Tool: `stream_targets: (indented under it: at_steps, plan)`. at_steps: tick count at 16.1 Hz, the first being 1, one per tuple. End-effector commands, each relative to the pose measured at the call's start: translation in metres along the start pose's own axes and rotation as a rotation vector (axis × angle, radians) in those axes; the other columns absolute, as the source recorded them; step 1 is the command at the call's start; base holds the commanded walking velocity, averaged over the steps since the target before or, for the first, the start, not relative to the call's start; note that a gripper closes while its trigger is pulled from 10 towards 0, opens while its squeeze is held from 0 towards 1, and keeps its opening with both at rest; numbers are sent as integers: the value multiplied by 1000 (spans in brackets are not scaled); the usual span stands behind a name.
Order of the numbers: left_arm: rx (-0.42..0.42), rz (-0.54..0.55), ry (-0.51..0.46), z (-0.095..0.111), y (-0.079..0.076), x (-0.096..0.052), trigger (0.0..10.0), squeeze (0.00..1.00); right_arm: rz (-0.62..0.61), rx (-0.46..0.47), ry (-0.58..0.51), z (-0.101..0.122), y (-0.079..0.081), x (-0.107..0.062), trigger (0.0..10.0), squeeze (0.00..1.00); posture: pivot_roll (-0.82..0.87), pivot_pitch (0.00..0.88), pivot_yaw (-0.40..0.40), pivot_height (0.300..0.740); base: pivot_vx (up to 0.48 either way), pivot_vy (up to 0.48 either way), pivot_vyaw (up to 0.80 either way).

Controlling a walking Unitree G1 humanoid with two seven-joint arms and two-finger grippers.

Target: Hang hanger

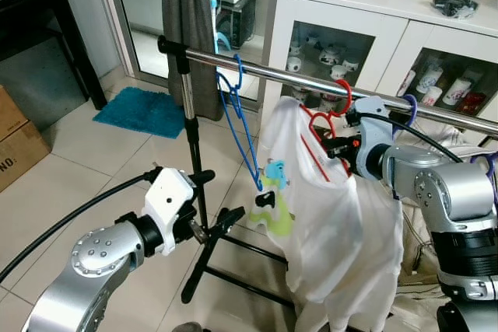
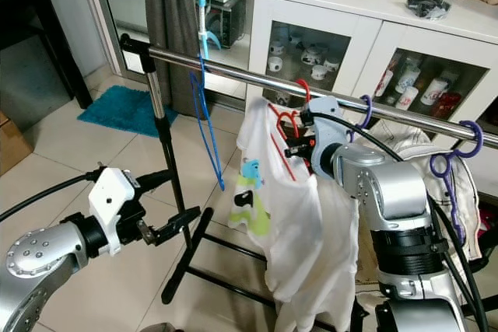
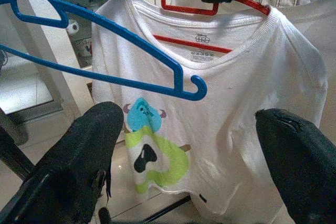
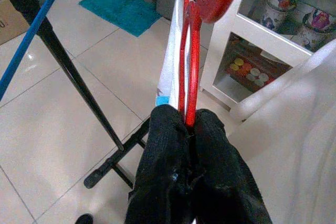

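Note:
A red hanger (image 1: 320, 120) carries a white T-shirt (image 1: 327, 215) with a blue and green monster print. Its hook curls over the silver rail (image 1: 280, 75) of the clothes rack. My right gripper (image 1: 336, 146) is shut on the hanger's neck just below the hook; the right wrist view has the red wire (image 4: 189, 66) pinched between the black fingers (image 4: 168, 145). My left gripper (image 2: 173, 198) hangs open low in front of the rack's pole, apart from the shirt. In the left wrist view the shirt (image 3: 210, 103) lies ahead between the spread fingers (image 3: 79, 156).
An empty blue hanger (image 1: 237, 122) hangs on the rail left of the shirt. Purple hangers (image 2: 451, 161) with pale clothes hang to the right. The rack's black pole and feet (image 1: 204, 254) stand on the tiled floor. A white glass-front cabinet (image 1: 366, 13) is behind, a blue mat (image 1: 140, 110) at left.

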State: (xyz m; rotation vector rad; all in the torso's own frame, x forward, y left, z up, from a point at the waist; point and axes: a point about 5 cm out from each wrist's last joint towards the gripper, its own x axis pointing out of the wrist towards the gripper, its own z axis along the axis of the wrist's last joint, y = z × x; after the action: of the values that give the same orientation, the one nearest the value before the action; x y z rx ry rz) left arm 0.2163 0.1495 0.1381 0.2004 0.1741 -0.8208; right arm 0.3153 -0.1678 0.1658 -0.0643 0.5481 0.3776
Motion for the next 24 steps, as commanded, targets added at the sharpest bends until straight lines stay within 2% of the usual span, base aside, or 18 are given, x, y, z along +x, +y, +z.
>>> stream_targets:
  at_steps: [1,6,7,8,9,10,11,15,16,24]
  plan:
    - [19,-12,-1,1,-1,2,10000,0,0,-9,1,2,1,1,0,0,-24,0,-50,740,0,0,0]
    - [20,-9,0,1,0,2,10000,0,13,-28,-6,2,4,5,0,0,-23,0,-49,740,0,0,0]
    - [21,-9,0,1,0,2,10000,0,7,-53,-18,4,5,5,4667,0,-24,0,-48,740,0,0,0]
    - [21,-9,0,1,0,2,10000,0,14,-47,-21,4,6,5,10000,0,-24,0,-48,740,0,0,0]
    - [21,-11,0,1,0,2,10000,0,21,-31,-20,4,7,5,10000,1000,-24,0,-48,740,0,0,0]
    - [20,-12,-1,1,-1,2,10000,0,2,-39,-14,3,6,5,10000,1000,-24,0,-48,740,0,0,0]
    - [20,-13,-2,1,-1,3,10000,0,-9,-42,-9,3,5,6,10000,0,-24,0,-48,740,0,0,0]
    - [21,-16,-3,2,-1,3,10000,0,-20,-15,-13,2,4,7,10000,0,-24,0,-46,740,0,0,0]
    - [22,-17,-3,2,-1,3,10000,0,-17,-2,-17,3,4,7,0,0,-23,0,-46,740,0,0,0]
    - [14,0,1,-1,-3,1,10000,0,0,32,-55,2,8,7,0,0,-23,0,-55,740,0,0,0]
